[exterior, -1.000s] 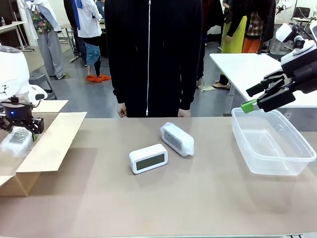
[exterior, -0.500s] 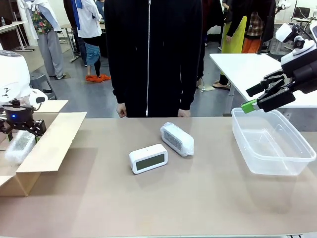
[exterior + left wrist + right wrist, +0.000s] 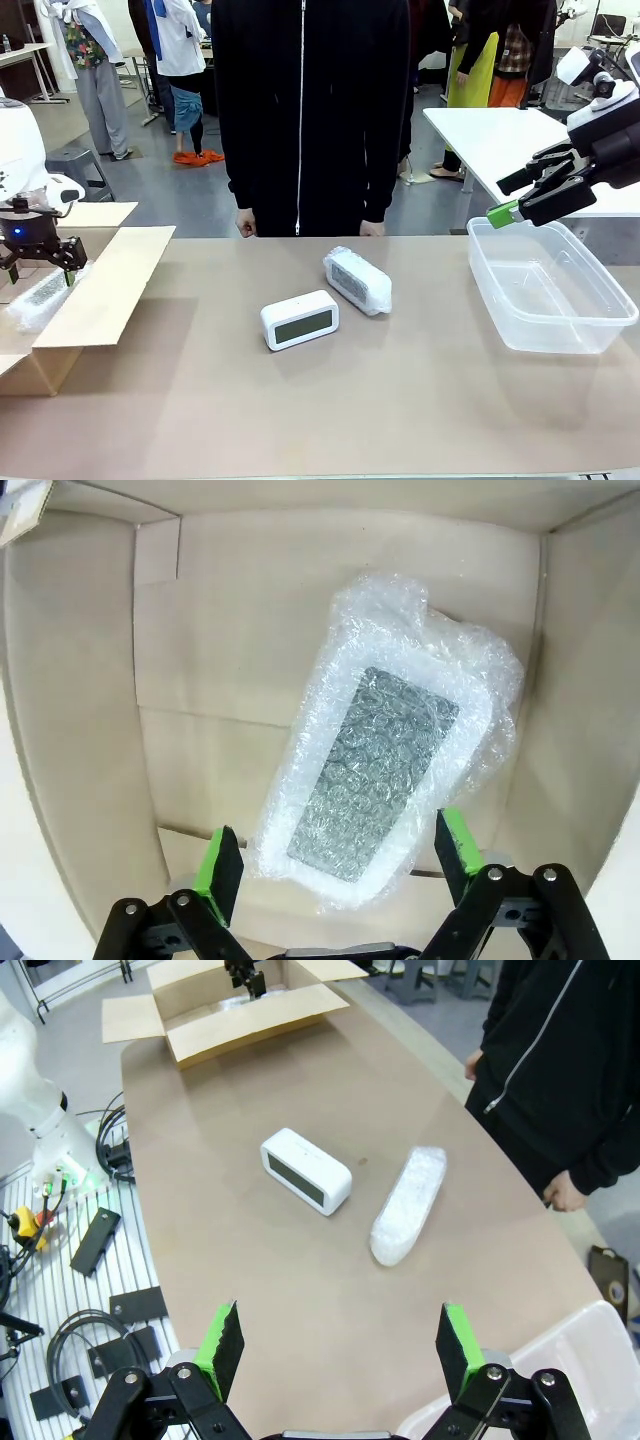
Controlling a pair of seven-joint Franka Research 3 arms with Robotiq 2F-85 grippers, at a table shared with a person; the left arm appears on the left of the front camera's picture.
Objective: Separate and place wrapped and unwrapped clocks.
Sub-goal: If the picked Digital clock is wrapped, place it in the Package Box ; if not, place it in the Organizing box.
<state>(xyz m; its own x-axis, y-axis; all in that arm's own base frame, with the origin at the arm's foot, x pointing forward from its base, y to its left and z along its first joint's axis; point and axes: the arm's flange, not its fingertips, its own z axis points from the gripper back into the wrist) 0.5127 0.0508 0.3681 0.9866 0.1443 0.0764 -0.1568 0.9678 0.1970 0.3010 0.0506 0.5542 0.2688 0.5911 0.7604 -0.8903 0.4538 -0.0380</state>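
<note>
The left gripper [image 3: 338, 850] is hovering inside the open cardboard box [image 3: 90, 680] with its jaws spread wide, gripping nothing. One bubble-wrapped clock [image 3: 385, 755] is lying on the box floor beneath it. The right gripper [image 3: 510, 197] is hanging spread and empty over the left end of the clear plastic tub [image 3: 590, 335]. The bare white clock [image 3: 299, 319] and a second bubble-wrapped clock [image 3: 357, 280] are resting mid-table, near each other but apart.
</note>
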